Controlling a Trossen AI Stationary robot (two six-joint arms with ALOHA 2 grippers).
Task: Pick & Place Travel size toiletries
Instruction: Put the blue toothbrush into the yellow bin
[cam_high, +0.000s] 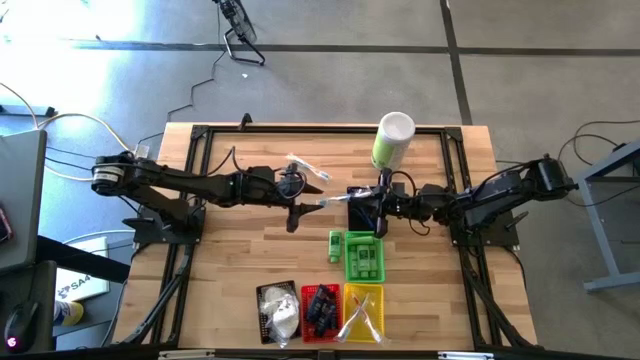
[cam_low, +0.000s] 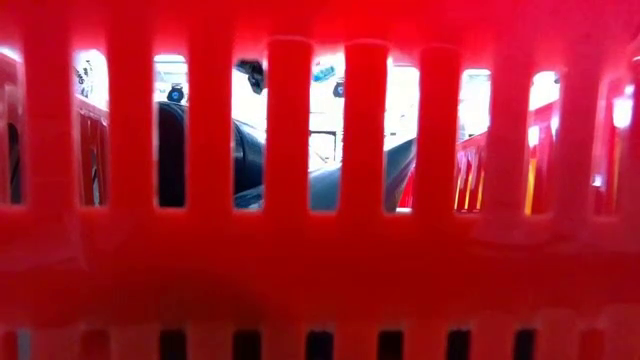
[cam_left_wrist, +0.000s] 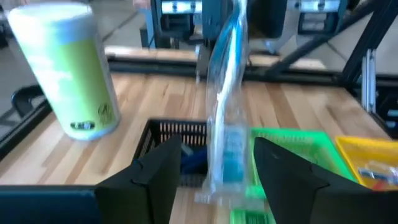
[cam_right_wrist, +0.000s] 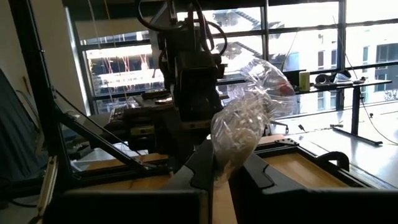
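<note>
Five small baskets already hold items — you still have thin clear-wrapped stick (cam_left_wrist: 227, 118) mid-table: right gripper (cam_right_wrist: 222, 167) pinches one end, left gripper (cam_left_wrist: 217, 168) fingers parted around other.

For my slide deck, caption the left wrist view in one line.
Clear-wrapped stick upright between the left gripper and its open jaws, canister behind.

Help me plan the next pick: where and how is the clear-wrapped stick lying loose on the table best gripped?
Grip the loose clear-wrapped stick across its middle, coming straight down from above. It lies flat and slantwise on the table, long and thin, so the fingers should probably close across its narrow width, turned square to its length.
</note>
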